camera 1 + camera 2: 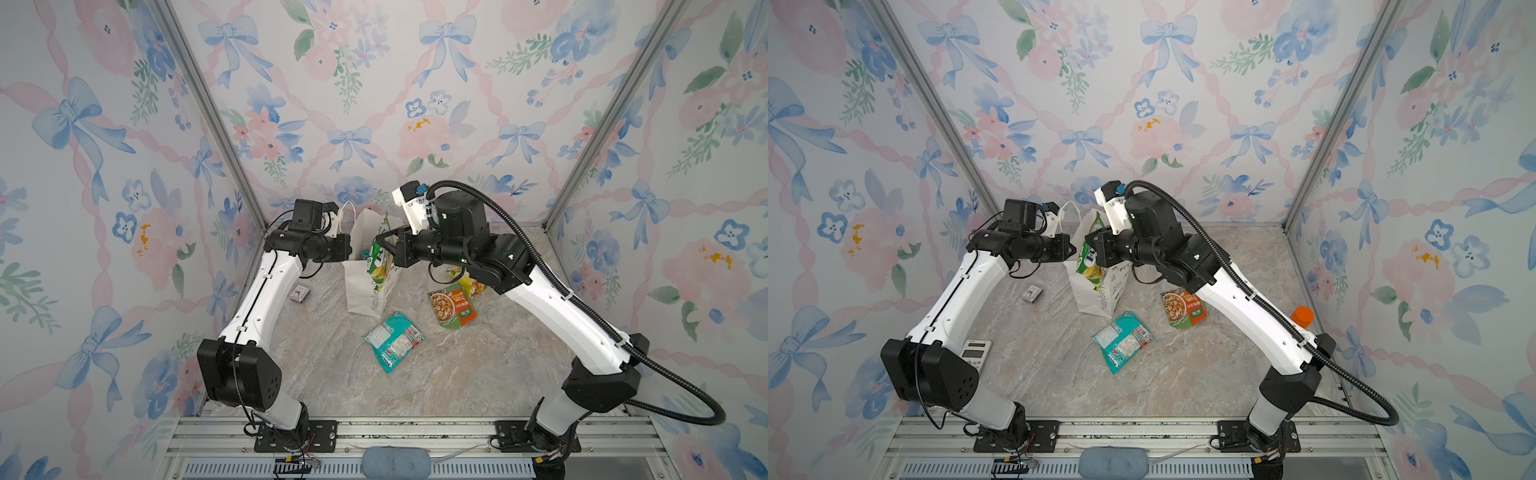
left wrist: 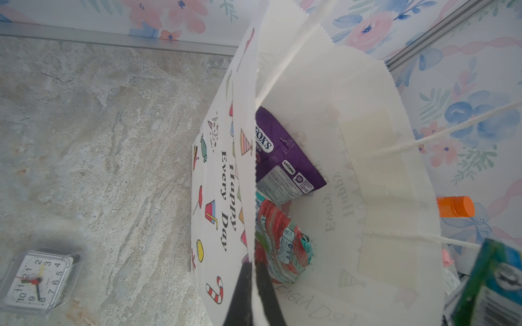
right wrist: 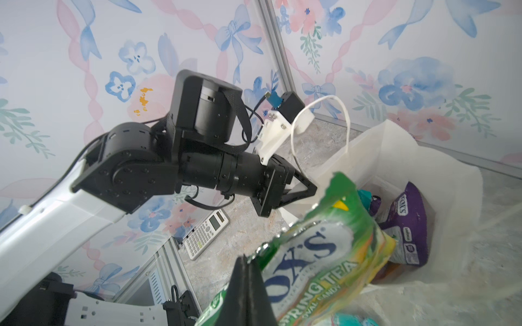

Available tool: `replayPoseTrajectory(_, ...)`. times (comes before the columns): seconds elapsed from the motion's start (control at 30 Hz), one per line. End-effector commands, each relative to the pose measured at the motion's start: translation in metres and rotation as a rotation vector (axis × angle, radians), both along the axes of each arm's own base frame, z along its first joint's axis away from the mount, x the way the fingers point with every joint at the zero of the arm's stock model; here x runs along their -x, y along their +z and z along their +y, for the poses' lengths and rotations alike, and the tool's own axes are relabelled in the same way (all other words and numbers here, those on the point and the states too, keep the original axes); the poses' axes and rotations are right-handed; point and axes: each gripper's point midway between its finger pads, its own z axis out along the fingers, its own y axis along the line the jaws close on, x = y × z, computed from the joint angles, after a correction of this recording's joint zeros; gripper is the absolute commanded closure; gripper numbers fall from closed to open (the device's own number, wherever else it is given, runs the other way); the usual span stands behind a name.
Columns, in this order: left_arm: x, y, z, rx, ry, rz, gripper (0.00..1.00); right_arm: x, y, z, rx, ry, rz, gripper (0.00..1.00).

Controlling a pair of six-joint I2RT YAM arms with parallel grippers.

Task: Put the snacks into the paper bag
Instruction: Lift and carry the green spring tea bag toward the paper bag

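At the mouth of the upright bag (image 1: 360, 289) on the desk (image 1: 457, 374), a green packet (image 1: 380, 262) is clamped in the right jaws, while the bag's rim is pinched by the left jaws.

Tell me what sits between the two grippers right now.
The paper bag, in both top views: the left gripper pinches its rim, the right gripper holds the green Spring Tea packet over its mouth.

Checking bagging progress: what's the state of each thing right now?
paper bag, upright, mouth open
left gripper, shut on the bag's rim
right gripper, shut on green packet
green packet, held at bag mouth
purple packet, inside bag
teal packet, flat on table
nut packet, flat on table
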Motion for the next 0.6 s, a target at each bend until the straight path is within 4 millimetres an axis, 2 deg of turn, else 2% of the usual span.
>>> replayPoseTrajectory(0.0, -0.003, 0.015, -0.006, 0.042, -0.016, -0.049, 1.0, 0.002, 0.027, 0.006, -0.037, 0.016, -0.076, 1.0)
replayPoseTrajectory(0.57, -0.003, 0.014, -0.007, 0.043, -0.017, -0.047, 1.0, -0.034, 0.035, 0.016, -0.012, -0.011, -0.132, 1.0)
